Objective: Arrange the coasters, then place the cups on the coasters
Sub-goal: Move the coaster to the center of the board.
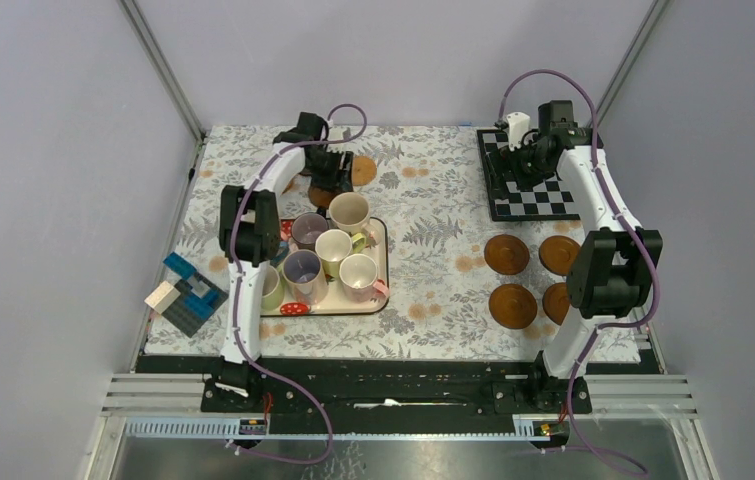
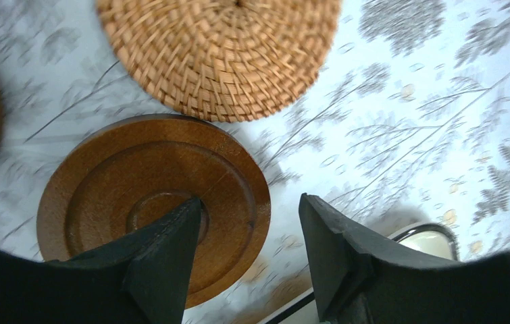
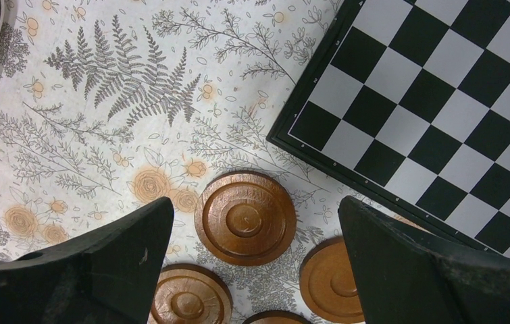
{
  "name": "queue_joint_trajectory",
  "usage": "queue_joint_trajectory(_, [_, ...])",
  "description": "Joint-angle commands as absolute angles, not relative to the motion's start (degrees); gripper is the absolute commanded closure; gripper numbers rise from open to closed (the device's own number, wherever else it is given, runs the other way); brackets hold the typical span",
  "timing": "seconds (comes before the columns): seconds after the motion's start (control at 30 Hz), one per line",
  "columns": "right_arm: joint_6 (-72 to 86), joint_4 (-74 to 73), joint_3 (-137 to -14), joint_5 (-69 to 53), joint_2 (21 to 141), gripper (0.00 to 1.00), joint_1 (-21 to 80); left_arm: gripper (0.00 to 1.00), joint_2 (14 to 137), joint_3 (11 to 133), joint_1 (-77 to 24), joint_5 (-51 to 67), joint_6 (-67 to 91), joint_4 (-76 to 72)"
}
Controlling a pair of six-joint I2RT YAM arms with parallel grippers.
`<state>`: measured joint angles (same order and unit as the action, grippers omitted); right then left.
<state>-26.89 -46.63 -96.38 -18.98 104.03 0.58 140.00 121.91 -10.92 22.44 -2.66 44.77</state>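
Left pincer [image 2: 250, 202] stands half open over a round dark wooden coaster [image 2: 137, 175], one finger above its middle, the other past its rim; contact unclear. A woven tan coaster [image 2: 218, 47] lies just beyond. Right pincer [image 3: 255, 202] gapes wide and empty above brown wooden coasters [image 3: 245, 217] beside a black-and-white checkerboard mat [image 3: 427, 101]. Pastel ceramic mugs [image 1: 335, 245] crowd a cream tray [image 1: 333, 310] on the fern-print cloth [image 1: 433, 200] between grey walls [image 1: 53, 150].

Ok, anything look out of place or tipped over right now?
Nothing spilled or tipped. The cups stand upright, crowded on the tray; four coasters sit in a tidy square. The small white piece over the checkerboard mat is just part of my right arm.
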Motion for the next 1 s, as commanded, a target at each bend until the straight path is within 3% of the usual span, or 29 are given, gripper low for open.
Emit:
queue_joint_trajectory(0.0, [-25.53,-48.1,-98.85,-17.78,104.02,0.01,0.37,0.38,145.36,124.02,-14.65,29.77,-0.6,42.86])
queue_joint_trajectory(0.47, [-22.25,-50.13,-102.82,-20.32,107.31,0.02,0.35,0.3,147.3,128.83,-23.53,37.76,-2.67,40.98])
queue_joint_trajectory(0.7, [-18.3,-49.02,-104.81,-21.72,110.36,0.02,1.36,0.17,143.84,132.4,-22.03,33.86,-0.27,37.75])
queue_joint_trajectory(0.97, [-12.41,-41.78,-104.83,-15.09,113.59,0.02,9.21,0.06,133.84,131.66,-18.62,31.43,4.87,31.21])
